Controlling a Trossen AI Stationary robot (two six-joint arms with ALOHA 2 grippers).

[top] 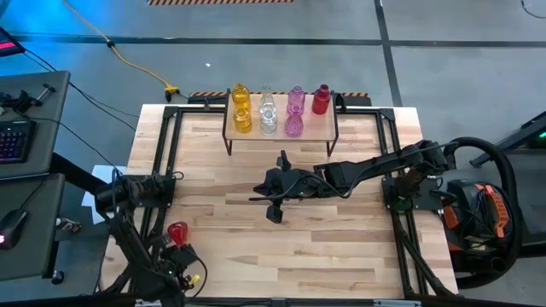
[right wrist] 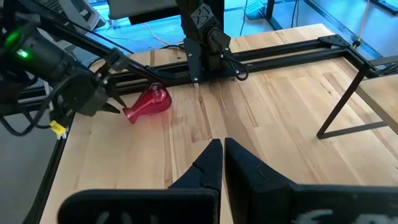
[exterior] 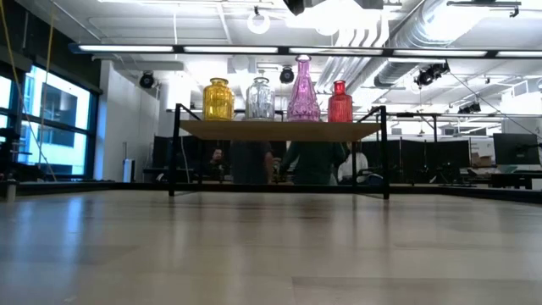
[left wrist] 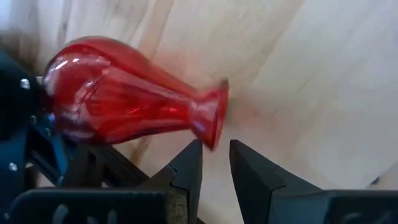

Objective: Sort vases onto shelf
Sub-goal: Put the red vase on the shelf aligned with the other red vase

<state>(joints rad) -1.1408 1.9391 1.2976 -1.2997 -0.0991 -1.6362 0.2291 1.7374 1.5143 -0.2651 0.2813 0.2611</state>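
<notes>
A red vase [left wrist: 124,99] lies on its side on the tabletop near the left front corner [top: 177,232], its body close to the black rail. My left gripper [left wrist: 216,155] points steeply down at the vase's mouth, its fingers a narrow gap apart. The shelf [top: 281,136] at the far edge carries two yellow vases [top: 242,108], two clear vases [top: 268,111], two pink vases [top: 294,111] and one red vase [top: 321,100], all upright. My right gripper [right wrist: 222,146] hangs shut above the table's middle [top: 260,198], holding nothing. My left gripper's fingertips [left wrist: 194,152] stand right at the lower edge of the flared rim [left wrist: 213,127] of the lying red vase's mouth, coming from above. I cannot tell whether they touch it. Nothing shows between the fingers, and the vase rests on the table.
Black metal rails [top: 166,153] run along the table's left and right sides. The shelf stands on thin black legs [exterior: 174,161]. Bare wood [top: 324,247] lies between the arms. A desk with a keyboard [top: 13,141] stands left of the table, and people show behind the shelf [exterior: 313,161].
</notes>
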